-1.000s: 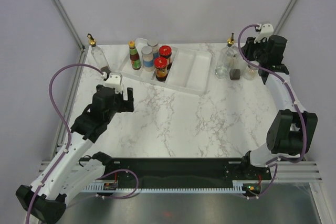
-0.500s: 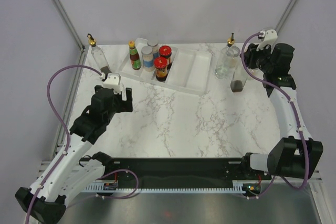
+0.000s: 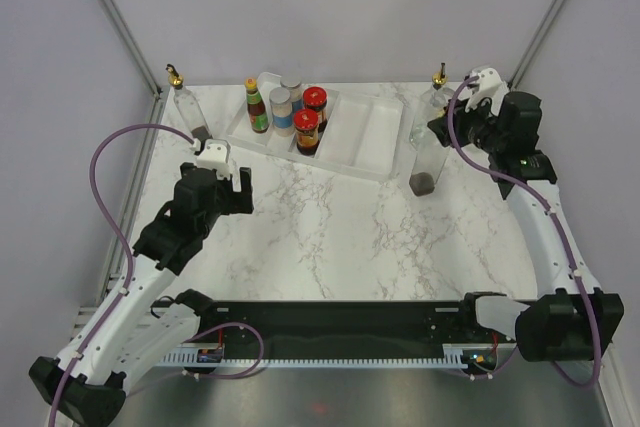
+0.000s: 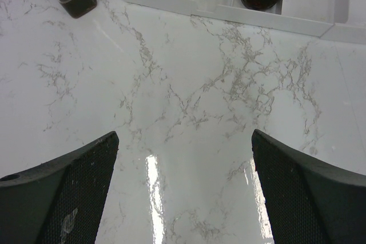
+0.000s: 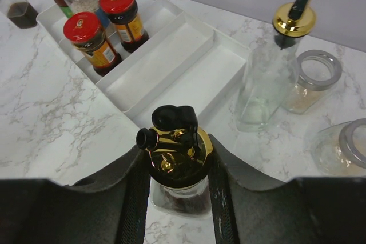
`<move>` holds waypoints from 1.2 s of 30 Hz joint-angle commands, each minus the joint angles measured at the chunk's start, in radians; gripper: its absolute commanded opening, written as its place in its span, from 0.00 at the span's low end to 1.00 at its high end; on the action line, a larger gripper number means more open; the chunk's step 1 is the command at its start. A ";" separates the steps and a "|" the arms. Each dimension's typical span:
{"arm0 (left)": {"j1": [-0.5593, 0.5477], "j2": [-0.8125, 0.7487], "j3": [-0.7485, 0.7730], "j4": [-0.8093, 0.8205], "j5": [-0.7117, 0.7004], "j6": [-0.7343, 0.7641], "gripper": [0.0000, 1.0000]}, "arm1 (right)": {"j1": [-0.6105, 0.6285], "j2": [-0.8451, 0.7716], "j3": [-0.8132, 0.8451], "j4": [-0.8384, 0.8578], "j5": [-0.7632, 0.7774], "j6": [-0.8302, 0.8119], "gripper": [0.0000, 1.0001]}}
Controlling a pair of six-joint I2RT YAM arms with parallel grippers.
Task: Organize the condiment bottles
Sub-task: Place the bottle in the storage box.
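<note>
My right gripper (image 5: 178, 158) is shut on the gold-spouted top of a glass cruet (image 5: 174, 151) with dark liquid at its bottom (image 3: 423, 179), held upright just off the right end of the white tray (image 3: 372, 137). In the tray stand an orange-capped sauce bottle (image 3: 258, 107), two silver-lidded jars (image 3: 281, 109) and two red-lidded jars (image 3: 307, 131). A clear cruet (image 5: 269, 81) and two silver-lidded jars (image 5: 316, 78) stand at the back right. Another dark-liquid cruet (image 3: 188, 109) stands at the back left. My left gripper (image 4: 183, 141) is open and empty over the marble in front of the tray.
The tray's two right compartments (image 5: 171, 61) hold nothing. The table's left rail (image 3: 135, 187) runs beside my left arm. The back wall rises just behind the tray and cruets.
My right gripper has carried the dark-liquid cruet from the back right corner leftward and nearer, to beside the tray's right end. The left arm has not moved.
</note>
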 commanded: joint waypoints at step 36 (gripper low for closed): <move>0.002 0.039 -0.010 0.044 -0.077 0.027 1.00 | 0.385 0.916 1.057 0.084 0.290 -0.027 0.00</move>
